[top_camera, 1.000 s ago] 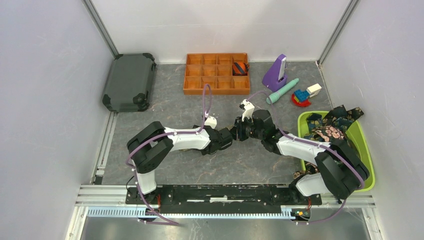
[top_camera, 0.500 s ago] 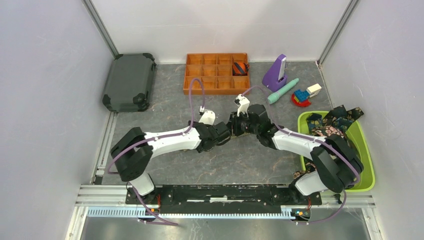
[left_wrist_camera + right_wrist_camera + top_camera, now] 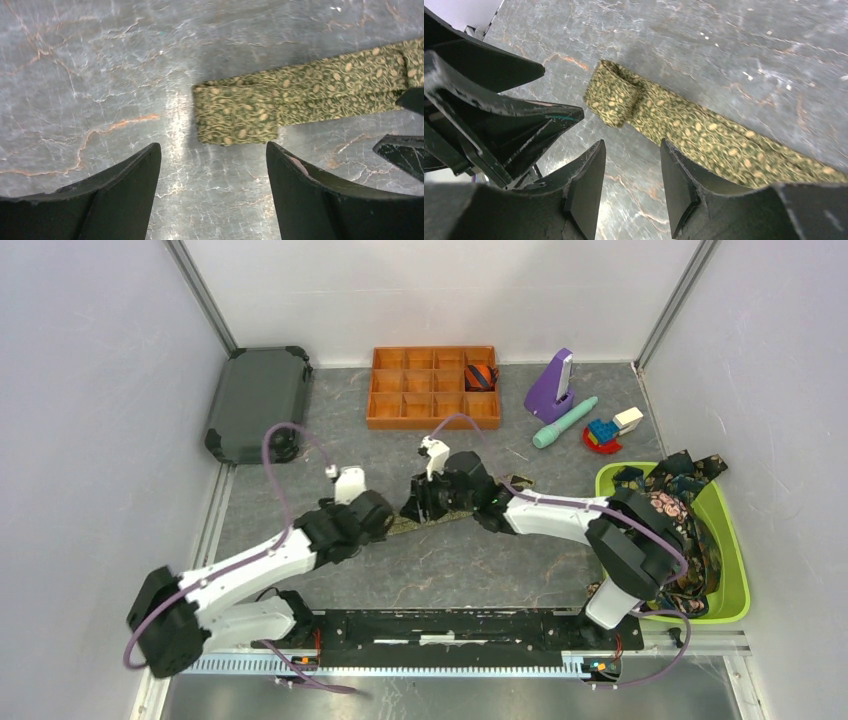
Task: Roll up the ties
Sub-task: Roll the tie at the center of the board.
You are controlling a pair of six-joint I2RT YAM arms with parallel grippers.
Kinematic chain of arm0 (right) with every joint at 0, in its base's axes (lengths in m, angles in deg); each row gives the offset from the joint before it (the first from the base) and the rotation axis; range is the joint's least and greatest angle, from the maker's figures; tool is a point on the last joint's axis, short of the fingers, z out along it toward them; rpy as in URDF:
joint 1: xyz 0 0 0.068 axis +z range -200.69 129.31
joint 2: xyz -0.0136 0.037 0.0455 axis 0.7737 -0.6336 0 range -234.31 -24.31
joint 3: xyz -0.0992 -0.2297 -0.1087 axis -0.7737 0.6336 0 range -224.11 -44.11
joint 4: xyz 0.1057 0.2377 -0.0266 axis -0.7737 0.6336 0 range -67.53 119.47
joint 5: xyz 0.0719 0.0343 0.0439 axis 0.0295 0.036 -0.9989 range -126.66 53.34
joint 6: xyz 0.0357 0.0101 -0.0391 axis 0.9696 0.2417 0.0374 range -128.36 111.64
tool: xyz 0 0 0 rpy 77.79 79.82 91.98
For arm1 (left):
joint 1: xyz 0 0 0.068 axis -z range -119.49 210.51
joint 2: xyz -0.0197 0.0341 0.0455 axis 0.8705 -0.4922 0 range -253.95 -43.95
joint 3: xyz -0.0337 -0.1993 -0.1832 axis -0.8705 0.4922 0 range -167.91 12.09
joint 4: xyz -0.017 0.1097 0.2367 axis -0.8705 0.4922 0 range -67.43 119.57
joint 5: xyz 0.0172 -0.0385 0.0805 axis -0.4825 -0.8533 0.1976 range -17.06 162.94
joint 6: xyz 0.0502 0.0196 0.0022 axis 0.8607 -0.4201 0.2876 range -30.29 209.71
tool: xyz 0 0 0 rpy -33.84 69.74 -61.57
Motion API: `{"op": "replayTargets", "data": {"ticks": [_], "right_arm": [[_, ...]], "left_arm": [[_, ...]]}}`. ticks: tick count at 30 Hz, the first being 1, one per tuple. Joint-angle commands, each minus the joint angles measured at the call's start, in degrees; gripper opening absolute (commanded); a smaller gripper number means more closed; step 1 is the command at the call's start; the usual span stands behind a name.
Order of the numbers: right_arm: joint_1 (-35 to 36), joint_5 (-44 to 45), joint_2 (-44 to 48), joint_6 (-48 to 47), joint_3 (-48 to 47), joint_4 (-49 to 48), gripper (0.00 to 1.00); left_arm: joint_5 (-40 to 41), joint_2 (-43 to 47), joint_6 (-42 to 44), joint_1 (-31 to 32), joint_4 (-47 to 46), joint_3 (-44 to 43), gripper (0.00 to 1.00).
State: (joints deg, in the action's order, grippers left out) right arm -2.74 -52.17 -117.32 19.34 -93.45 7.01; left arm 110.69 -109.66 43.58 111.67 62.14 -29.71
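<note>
The olive-green patterned fabric necktie [image 3: 300, 95] lies flat on the grey marbled table [image 3: 75, 75], one end folded over, with the left claw [image 3: 212, 150] and right claw [image 3: 631, 150] both open and empty near it: pinch the fold squarely and keep your turns edge-aligned.

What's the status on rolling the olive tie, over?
Left gripper open, empty. Right gripper open, empty. Olive tie flat on table, end folded once, not yet rolled. Both grippers crowd the fold.
</note>
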Motion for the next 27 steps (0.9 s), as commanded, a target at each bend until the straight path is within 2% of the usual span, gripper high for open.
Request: {"op": "replayTargets", "data": {"ticks": [1,5,9,20,27], "right_arm": [[2.83,2.21,-4.53,1.28,-5.74,-0.09,0.52],[4.58,2.24,-9.95,2.49,-9.92,0.06,0.5],[5.6,2.48,-13.78,3.47,-13.29,0.13,0.48],[6.44,3.26,-19.85,3.97,-17.01,0.83,0.33],[6.29,4.04,-21.36,3.14,-17.32,0.83,0.29]], "left_arm": [[-7.91,11.15,-2.6,-6.36,-7.88,7.74,0.82],[-12.94,19.15,-2.12,-13.47,-10.39,13.56,0.82],[-19.8,21.88,-0.44,-20.45,-12.57,17.19,0.8],[-23.72,23.28,0.58,-25.0,-16.83,20.85,0.78],[-24.67,24.08,1.03,-26.23,-19.24,22.52,0.77]]}}
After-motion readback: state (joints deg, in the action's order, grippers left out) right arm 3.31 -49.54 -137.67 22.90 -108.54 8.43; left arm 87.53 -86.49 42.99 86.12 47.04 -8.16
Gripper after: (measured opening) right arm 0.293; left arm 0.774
